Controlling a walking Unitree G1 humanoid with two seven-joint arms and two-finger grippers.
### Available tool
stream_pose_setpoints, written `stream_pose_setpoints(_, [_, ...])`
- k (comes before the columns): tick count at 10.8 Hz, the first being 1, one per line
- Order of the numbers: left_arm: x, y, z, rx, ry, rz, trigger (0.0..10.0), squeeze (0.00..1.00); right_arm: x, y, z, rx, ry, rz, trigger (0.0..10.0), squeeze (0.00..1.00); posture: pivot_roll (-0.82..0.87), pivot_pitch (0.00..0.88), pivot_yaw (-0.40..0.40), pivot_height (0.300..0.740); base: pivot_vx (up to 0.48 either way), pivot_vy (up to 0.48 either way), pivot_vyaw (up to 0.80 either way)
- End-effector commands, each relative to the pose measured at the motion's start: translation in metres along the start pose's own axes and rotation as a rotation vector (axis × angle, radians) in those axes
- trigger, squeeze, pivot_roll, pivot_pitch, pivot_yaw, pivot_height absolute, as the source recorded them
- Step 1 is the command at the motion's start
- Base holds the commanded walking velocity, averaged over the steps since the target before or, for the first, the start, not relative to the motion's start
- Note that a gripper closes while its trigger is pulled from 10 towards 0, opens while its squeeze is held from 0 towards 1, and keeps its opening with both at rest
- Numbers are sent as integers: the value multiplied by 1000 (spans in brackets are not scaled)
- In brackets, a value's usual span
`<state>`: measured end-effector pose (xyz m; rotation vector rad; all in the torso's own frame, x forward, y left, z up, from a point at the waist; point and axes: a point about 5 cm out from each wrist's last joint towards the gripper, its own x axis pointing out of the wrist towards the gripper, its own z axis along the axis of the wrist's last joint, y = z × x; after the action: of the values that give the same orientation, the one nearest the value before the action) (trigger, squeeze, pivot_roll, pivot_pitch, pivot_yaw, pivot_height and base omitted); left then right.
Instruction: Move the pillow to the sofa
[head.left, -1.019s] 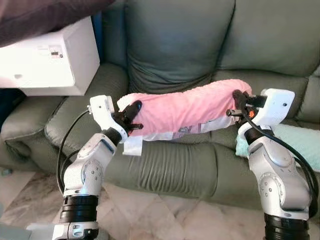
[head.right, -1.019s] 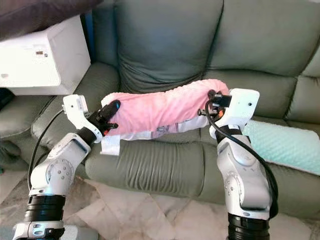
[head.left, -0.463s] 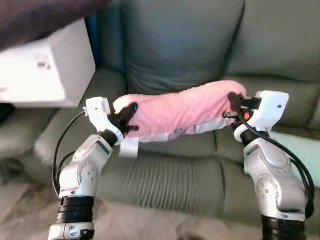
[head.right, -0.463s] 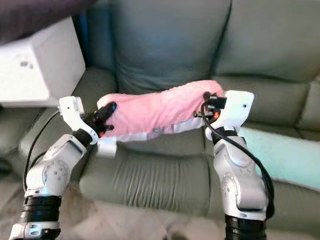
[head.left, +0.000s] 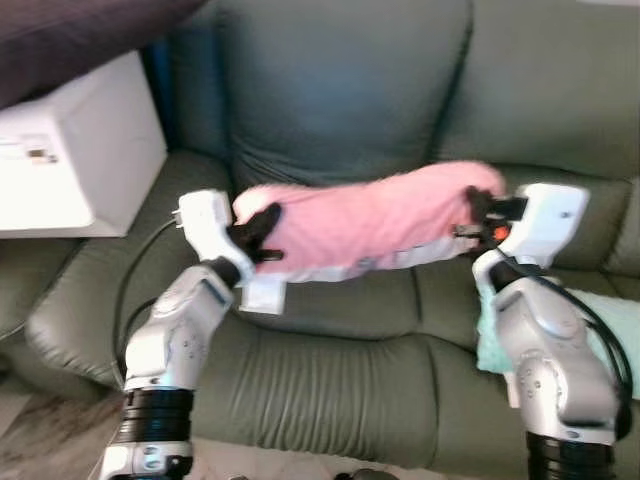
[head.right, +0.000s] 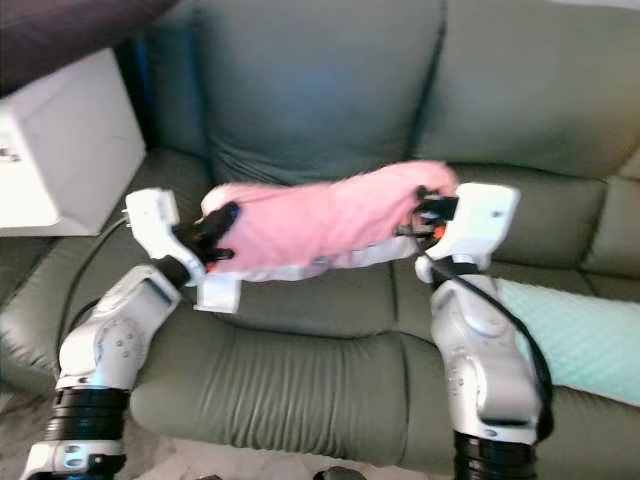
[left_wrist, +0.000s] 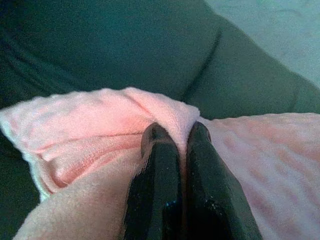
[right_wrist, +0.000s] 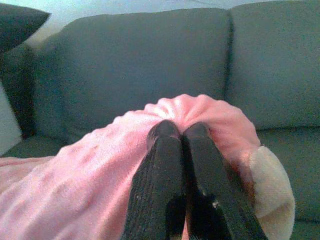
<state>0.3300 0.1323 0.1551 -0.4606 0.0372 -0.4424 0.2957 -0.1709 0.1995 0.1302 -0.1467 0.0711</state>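
A long pink pillow (head.left: 365, 222) with a white underside hangs level between my two arms, above the seat of a grey-green sofa (head.left: 340, 110). My left gripper (head.left: 263, 228) is shut on the pillow's left end, a fold of pink cloth pinched between its fingers (left_wrist: 159, 170). On the pillow's right end my right gripper (head.left: 475, 212) is shut as well, its fingers (right_wrist: 200, 165) closed on pink cloth. A white tag (head.left: 263, 295) dangles below the left end.
A white box-like unit (head.left: 70, 150) stands at the left, over the sofa's armrest (head.left: 100, 290). A pale mint pillow (head.right: 580, 335) lies on the seat at the right. A dark cushion (head.left: 70, 40) sits at the top left. The seat cushion (head.right: 310, 330) lies right under the pillow.
The camera has moved closer to the sofa, so the floor has nearly left the picture. Both grippers keep their hold and the pillow now hangs over the seat.
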Motion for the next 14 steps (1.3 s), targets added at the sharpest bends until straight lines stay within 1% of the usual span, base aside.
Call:
stream_pose_setpoints(1, [0, 3, -1, 49, 0, -2, 0, 0, -2, -1, 5, -6, -24, -4, 0, 0, -207, 109, -18, 740, 0, 0, 0])
stream_pose_setpoints(2, [-3, 14, -4, 110, -1, 30, 0, 0, -2, -1, 3, -6, -18, -4, 0, 0, -206, 110, -17, 740, 0, 0, 0])
stream_pose_setpoints(4, [-5, 32, -3, 140, -12, 118, 0, 0, -4, -3, -2, -6, -5, -13, 0, 0, -207, 112, -17, 740, 0, 0, 0])
stream_pose_setpoints(5, [-4, 33, -3, 145, -9, 124, 0, 0, -4, -3, -2, -6, -5, -14, 0, 0, -207, 113, -16, 740, 0, 0, 0])
stream_pose_setpoints(7, [-2, 29, -4, 152, -10, 68, 0, 0, -4, -3, -1, -4, -7, -16, 0, 0, -206, 113, -14, 740, 0, 0, 0])
stream_pose_setpoints(8, [-2, 28, -5, 153, -7, 61, 0, 0, -4, -3, -2, -3, -7, -15, 0, 0, -207, 113, -14, 740, 0, 0, 0])
stream_pose_setpoints(9, [-1, 26, -8, 134, -6, 46, 0, 0, -4, -3, -2, -3, -6, -13, 0, 0, -208, 113, -16, 740, 0, 0, 0])
stream_pose_setpoints(10, [-1, 26, -10, 132, -3, 45, 0, 0, -4, -3, -2, -3, -4, -13, 0, 0, -208, 113, -15, 740, 0, 0, 0])
stream_pose_setpoints(12, [2, 26, -23, 121, 23, 35, 0, 0, -3, -1, -9, 1, 8, -10, 0, 0, -205, 114, -16, 740, 0, 0, 0])
stream_pose_setpoints(13, [5, 31, -28, 143, 29, 59, 0, 0, -3, 2, -14, 6, 12, -4, 0, 0, -207, 115, -13, 740, 0, 0, 0])
stream_pose_setpoints(14, [6, 37, -32, 171, 43, 97, 0, 0, -4, 0, -25, 14, 39, -18, 0, 0, -206, 124, -10, 740, 0, 0, 0])
